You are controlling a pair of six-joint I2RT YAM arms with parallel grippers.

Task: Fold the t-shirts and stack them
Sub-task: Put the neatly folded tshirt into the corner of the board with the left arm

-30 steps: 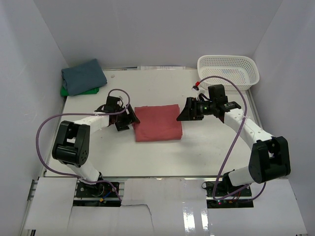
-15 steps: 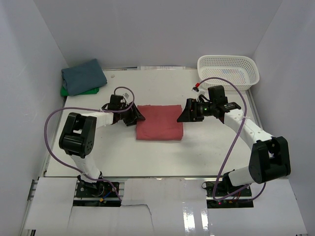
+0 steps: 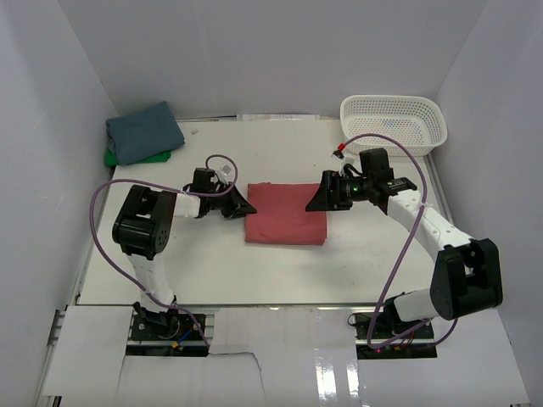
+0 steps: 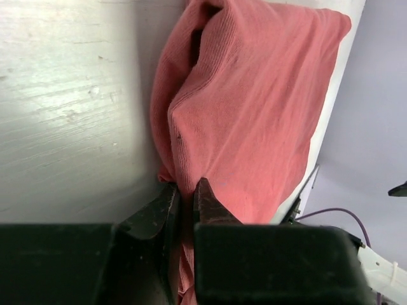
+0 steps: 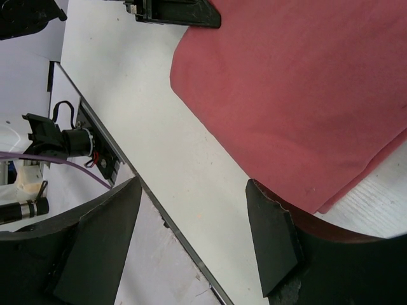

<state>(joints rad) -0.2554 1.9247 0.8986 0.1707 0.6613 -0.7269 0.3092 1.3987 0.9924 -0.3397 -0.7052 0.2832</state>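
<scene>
The coral-red t-shirt (image 3: pixel 286 225) lies folded into a flat rectangle near the middle of the white table (image 3: pixel 254 271), between the two arms. The left gripper (image 3: pixel 240 206) sits at the shirt's left edge. In its wrist view its jaws are pinched nearly together on a raised fold of that edge (image 4: pixel 186 194), with only a thin ridge of cloth between the black fingers (image 4: pixel 210 206). The rest of the coral-red t-shirt (image 4: pixel 254 108) stretches away from them across the tabletop, rumpled along the gripped side. The right gripper (image 3: pixel 321 197) hangs at the shirt's far right corner with its jaws spread wide and nothing between them. From its wrist camera, the right gripper (image 5: pixel 191 190) frames bare table. One finger (image 5: pixel 273 235) is over the shirt's border, and the coral-red t-shirt (image 5: pixel 305 89) fills the space beyond. Whether that finger touches the cloth cannot be told. At the far left corner of the table, well apart from both grippers, the slate-blue t-shirt (image 3: pixel 144 131) lies folded on top of the green t-shirt (image 3: pixel 114 158), of which only a strip shows. A white mesh basket (image 3: pixel 394 121) stands at the far right corner.
</scene>
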